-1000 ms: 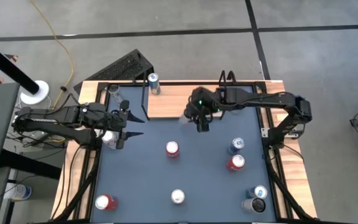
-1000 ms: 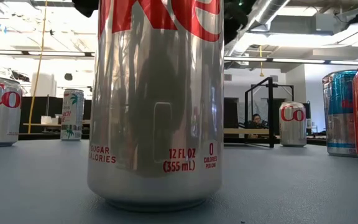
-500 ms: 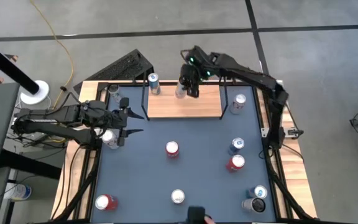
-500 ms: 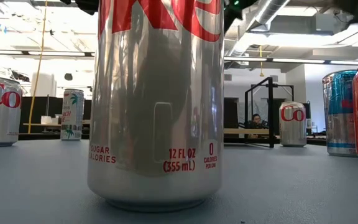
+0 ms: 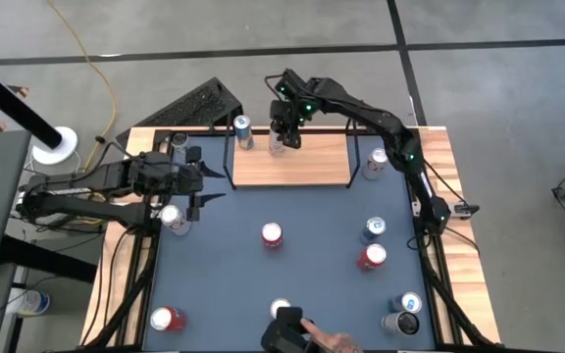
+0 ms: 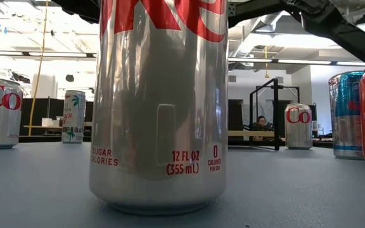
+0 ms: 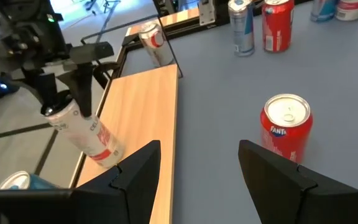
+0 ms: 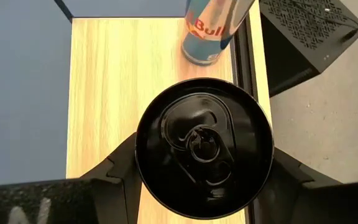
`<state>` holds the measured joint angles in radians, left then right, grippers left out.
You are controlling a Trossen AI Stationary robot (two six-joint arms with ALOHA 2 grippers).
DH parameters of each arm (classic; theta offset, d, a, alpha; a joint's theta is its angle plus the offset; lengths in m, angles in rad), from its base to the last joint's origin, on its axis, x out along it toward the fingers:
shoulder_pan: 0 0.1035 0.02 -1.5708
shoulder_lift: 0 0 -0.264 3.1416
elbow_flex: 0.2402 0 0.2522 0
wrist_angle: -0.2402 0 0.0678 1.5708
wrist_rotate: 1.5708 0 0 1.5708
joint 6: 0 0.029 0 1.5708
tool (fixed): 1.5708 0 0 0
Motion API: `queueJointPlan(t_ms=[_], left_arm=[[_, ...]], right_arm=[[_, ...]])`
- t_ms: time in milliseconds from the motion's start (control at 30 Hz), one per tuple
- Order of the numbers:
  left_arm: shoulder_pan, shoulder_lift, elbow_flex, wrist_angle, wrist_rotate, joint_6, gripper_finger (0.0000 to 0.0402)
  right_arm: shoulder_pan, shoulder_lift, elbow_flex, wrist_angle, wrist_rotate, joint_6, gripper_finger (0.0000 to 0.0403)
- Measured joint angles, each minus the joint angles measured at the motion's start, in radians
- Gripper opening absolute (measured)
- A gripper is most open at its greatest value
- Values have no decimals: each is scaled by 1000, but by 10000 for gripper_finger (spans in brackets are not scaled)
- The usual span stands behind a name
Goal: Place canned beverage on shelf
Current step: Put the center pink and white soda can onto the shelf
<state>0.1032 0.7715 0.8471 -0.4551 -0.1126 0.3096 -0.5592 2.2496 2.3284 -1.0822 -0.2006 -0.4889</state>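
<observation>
Gripping one can (image 5: 279,145) – right gripper (image 5: 282,135) (tilted over shelf (image 5: 302,162)) | left gripper (image 7: 197,177) open, empty

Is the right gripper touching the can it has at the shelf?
Touching. In the left wrist view the right gripper has its fingers clamped on the top of the tilted can over the shelf.

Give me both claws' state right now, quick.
Left claw: open, holding nothing.
Right claw: closed on a silver can at the shelf.
</observation>
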Motion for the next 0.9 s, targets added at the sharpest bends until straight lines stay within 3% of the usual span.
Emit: queueJointPlan(t_ms=[267, 600, 900], left_arm=[[1, 0, 0, -4, 18, -4, 208], [1, 0, 0, -4, 30, -6, 208], [1, 0, 0, -4, 30, -8, 209]], right_arm=[[8, 11, 2, 0, -13, -17, 235], [51, 12, 1, 44, 115, 10, 270], [75, 14, 0, 69, 125, -21, 272]])
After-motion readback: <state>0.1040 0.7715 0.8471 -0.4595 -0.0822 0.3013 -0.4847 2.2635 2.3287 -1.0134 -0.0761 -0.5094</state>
